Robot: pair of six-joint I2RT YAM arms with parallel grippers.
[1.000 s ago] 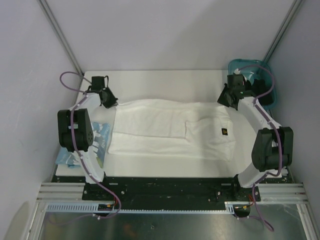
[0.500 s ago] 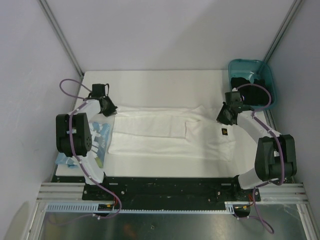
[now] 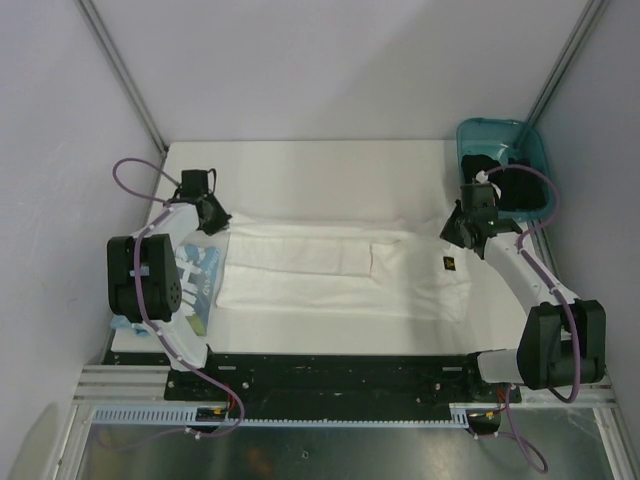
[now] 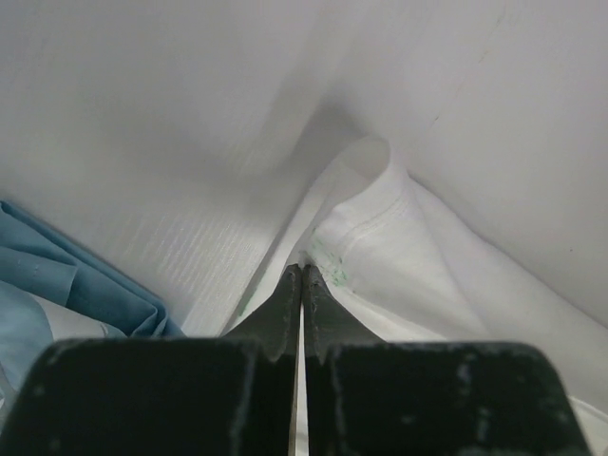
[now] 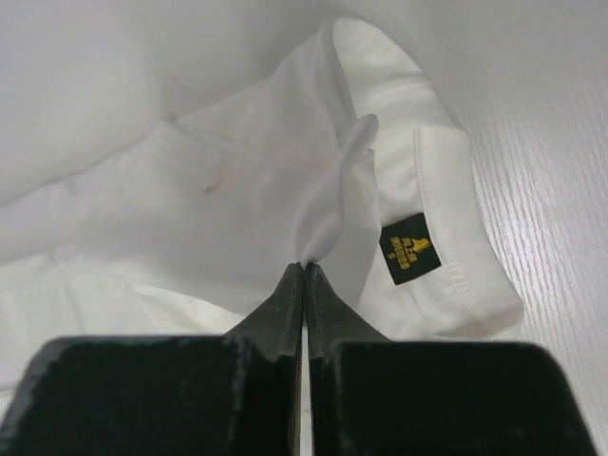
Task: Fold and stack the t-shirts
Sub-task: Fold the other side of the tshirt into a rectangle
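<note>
The white rectangular bench (image 3: 330, 165) carries a soft white cotton t-shirt (image 3: 330, 275). It is spread lengthways across the middle, with its far long edge already turned over toward the near side. Beyond the shirt's right end, at the far corner, sits a teal plastic bin (image 3: 497, 123) with something dark inside. Just off the shirt's left end lies a second, blue t-shirt (image 3: 200, 278) with a white graphic, crumpled partly under the left arm (image 3: 150, 275).

The left gripper (image 4: 302, 271) has its fingers (image 4: 281, 318) closed on the hem at the shirt's far-left corner. The right gripper (image 5: 304, 268) is pinched shut on a thin peak of cloth beside the collar, next to the small black-and-gold neck label (image 5: 408, 249).

That right-hand pinch looks slight, so a firm pull could slip the cloth free and drop that end. Uneven travel between the two ends would likely skew the fold. A low sweep by the left arm might also drag the neighbouring shirt along.
</note>
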